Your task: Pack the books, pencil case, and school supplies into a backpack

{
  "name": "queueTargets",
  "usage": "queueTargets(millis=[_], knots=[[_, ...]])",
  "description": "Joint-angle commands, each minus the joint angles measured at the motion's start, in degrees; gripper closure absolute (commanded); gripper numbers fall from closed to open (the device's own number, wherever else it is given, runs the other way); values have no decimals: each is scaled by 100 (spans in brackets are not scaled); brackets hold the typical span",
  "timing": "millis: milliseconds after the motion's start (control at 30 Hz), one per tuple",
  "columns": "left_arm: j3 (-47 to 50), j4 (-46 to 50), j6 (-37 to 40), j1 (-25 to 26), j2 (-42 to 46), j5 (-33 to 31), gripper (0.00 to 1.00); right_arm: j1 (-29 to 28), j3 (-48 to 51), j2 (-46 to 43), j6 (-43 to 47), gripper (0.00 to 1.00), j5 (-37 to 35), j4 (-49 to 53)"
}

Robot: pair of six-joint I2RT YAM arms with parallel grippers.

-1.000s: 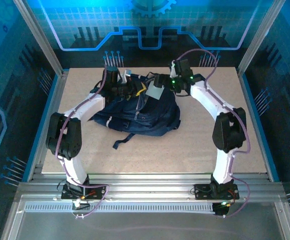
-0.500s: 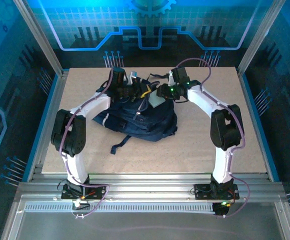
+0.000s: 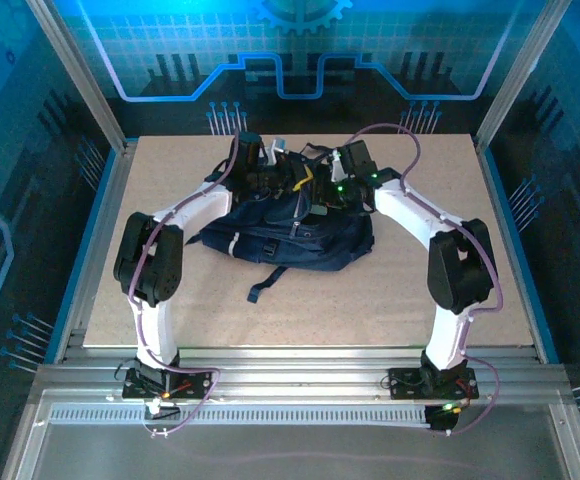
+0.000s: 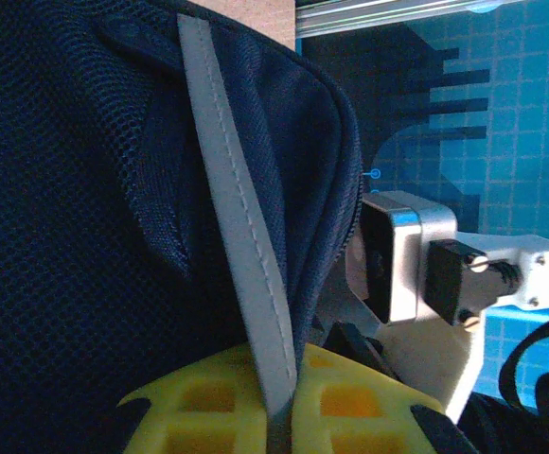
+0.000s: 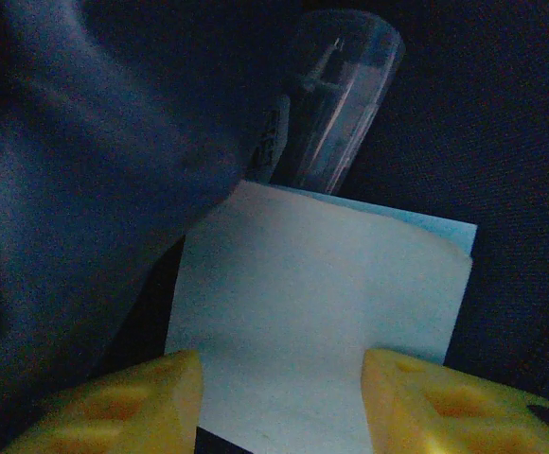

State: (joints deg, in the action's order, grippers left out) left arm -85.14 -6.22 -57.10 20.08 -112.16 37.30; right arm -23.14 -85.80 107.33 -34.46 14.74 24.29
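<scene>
Seen from above, the backpack (image 3: 300, 235) has slid a little along the table (image 3: 420, 300), and the right gripper (image 3: 322, 192) has dipped into its mouth. In the left wrist view, the left gripper (image 4: 279, 402) keeps its fingers closed on the backpack's grey trim (image 4: 237, 208), holding the mouth open. In the right wrist view, the fingers (image 5: 114, 397) stand half apart over the light-blue pad (image 5: 322, 303). It seems released inside the backpack, just before the translucent strip (image 5: 336, 95), and a fabric fold (image 5: 85, 189) crowds in beside it.
</scene>
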Motion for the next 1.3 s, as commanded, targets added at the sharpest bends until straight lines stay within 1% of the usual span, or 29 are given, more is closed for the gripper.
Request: queueTargets(millis=[0, 100, 167, 233, 267, 333, 367, 467, 533, 567, 600, 633, 700, 800, 867, 1000, 1167, 1267], knots=[[-155, -954, -159, 171, 76, 216, 100, 139, 274, -286, 36, 50, 735, -183], [-108, -1074, -230, 195, 7, 191, 99, 478, 885, -855, -72, 47, 1078, -657], [-132, -1074, -238, 220, -79, 143, 99, 635, 1149, -1219, 1, 43, 1094, -631], [-183, -996, -263, 262, -193, -37, 99, 603, 1261, -1529, 337, 37, 818, -202], [-231, -817, -229, 278, -237, -188, 99, 543, 1313, -1642, 425, 35, 622, 25], [-361, -501, -71, 362, -320, -501, 99, 364, 1489, -1930, 514, 35, 235, 397], [-405, -453, -56, 386, -364, -570, 97, 267, 1629, -2053, 475, 35, 76, 465], [-399, -804, -351, 412, -438, -525, 78, -102, 1966, -2403, 256, 35, -499, 578], [-231, -1141, -580, 401, -338, -473, 60, -400, 2057, -2545, 23, 35, -972, 654], [-124, -1223, -610, 389, -253, -482, 52, -532, 2058, -2584, -90, 36, -1166, 680], [21, -1223, -609, 373, -123, -545, 40, -695, 2054, -2602, -213, 37, -1363, 695], [191, -1144, -521, 341, 84, -677, 33, -844, 2020, -2599, -348, 38, -1579, 723], [556, -960, -279, 277, 498, -947, 25, -1101, 1952, -2547, -562, 43, -1917, 753], [1118, -698, 16, 118, 1151, -1348, 20, -1425, 1807, -2393, -788, 48, -2374, 822], [1533, -522, 136, -9, 1529, -1618, 15, -1594, 1695, -2245, -932, 49, -2583, 909], [2249, -371, 301, -253, 2025, -1934, 15, -1935, 1602, -1955, -1259, 50, -3045, 901], [2838, -302, 318, -387, 2216, -2112, 15, -2144, 1393, -1436, -1344, 50, -3006, 649], [3091, -237, 119, -382, 2207, -2281, 15, -2160, 1297, -1123, -1360, 50, -2884, 486]])
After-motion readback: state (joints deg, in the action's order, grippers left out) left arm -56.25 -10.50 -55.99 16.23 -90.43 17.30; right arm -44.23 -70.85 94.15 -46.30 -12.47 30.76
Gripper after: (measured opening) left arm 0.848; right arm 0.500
